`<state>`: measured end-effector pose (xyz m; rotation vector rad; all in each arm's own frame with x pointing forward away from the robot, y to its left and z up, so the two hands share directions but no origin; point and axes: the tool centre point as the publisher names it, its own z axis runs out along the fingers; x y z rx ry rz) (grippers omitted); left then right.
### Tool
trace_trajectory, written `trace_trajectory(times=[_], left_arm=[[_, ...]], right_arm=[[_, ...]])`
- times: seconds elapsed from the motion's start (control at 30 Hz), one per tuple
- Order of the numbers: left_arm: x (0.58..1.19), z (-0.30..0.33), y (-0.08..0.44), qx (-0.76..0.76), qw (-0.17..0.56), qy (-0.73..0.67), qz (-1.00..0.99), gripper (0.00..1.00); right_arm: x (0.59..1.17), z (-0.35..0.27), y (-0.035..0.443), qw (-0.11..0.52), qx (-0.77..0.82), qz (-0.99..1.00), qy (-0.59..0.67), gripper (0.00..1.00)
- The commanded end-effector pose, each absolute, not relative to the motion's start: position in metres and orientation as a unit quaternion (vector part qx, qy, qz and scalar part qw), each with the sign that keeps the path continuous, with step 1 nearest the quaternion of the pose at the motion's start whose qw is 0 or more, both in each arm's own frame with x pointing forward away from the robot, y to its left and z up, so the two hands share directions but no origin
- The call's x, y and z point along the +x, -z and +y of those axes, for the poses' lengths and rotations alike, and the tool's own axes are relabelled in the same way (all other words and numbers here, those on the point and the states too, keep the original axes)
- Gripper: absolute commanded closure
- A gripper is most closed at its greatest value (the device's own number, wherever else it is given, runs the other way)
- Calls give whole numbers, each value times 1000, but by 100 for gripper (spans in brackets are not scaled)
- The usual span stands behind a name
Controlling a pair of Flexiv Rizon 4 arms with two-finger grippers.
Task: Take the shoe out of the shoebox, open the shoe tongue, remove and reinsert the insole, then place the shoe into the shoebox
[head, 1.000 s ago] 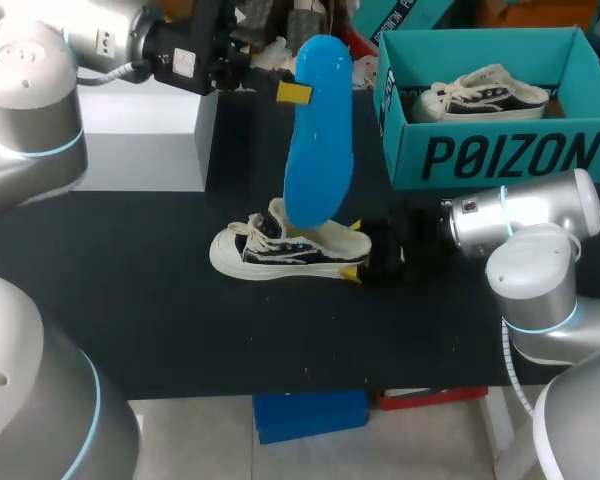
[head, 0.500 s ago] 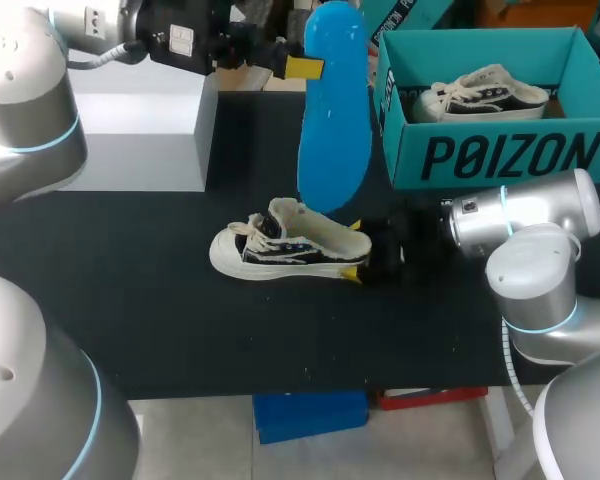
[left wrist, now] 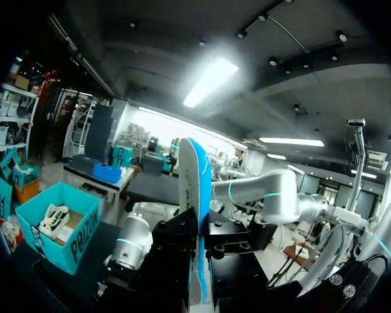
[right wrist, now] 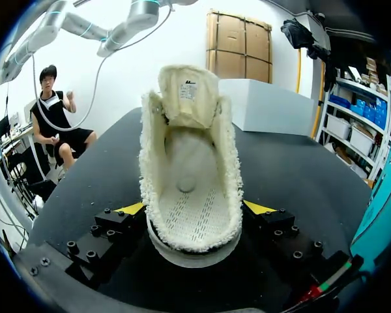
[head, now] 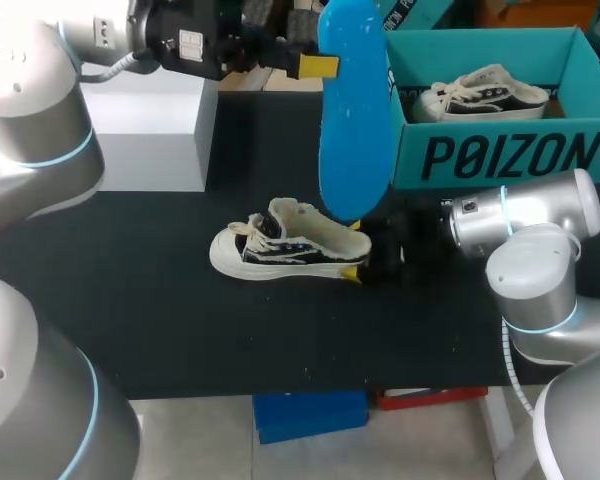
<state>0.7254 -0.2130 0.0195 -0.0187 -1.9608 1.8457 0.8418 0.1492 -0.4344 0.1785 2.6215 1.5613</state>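
A blue insole (head: 353, 110) hangs upright above the table, with my left gripper (head: 315, 66) shut on its upper edge. Its lower end hovers just over the heel of the cream and black shoe (head: 290, 248), which lies on the black table (head: 180, 320). In the left wrist view the insole (left wrist: 197, 215) shows edge-on between that gripper's (left wrist: 201, 242) fingers. My right gripper (right wrist: 194, 210) is shut on the shoe's (right wrist: 189, 176) heel, one yellow tip on each side. The tongue (right wrist: 188, 94) stands up and the bare footbed shows. The teal shoebox (head: 500, 150) holds a second shoe (head: 485, 92).
A white block (head: 145, 135) stands at the table's back left, under my left arm. The shoebox takes up the back right corner. My right arm's elbow (head: 535, 240) sits in front of the box, near the table's right edge.
My left gripper has carried the insole up and to the right, lifting its lower end out of the shoe. The shoe and my right gripper have stayed put.
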Motion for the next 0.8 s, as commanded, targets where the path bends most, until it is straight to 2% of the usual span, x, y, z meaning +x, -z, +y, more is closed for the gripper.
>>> trace_trajectory(times=[0.03,0.07,0.1,0.13,0.17,0.23,0.27,0.8], left_arm=[[725,-214,-16,-6,222,-670,-708,100],[725,-214,-16,-6,222,-670,-708,100],[725,-214,-16,-6,222,-670,-708,100],[725,-214,-16,-6,222,-670,-708,100],[725,-214,-16,-6,222,-670,-708,100],[725,-214,-16,-6,222,-670,-708,100],[725,-214,-16,-6,222,-670,-708,100],[725,-214,-16,-6,222,-670,-708,100]], right_arm=[[841,150,434,42,59,858,-509,100],[841,150,434,42,59,858,-509,100],[841,150,434,42,59,858,-509,93],[841,149,434,41,56,861,-503,77],[840,149,433,39,50,866,-496,72],[839,146,431,42,45,881,-468,54],[840,143,429,42,46,885,-461,0],[837,100,420,11,101,971,-216,0]])
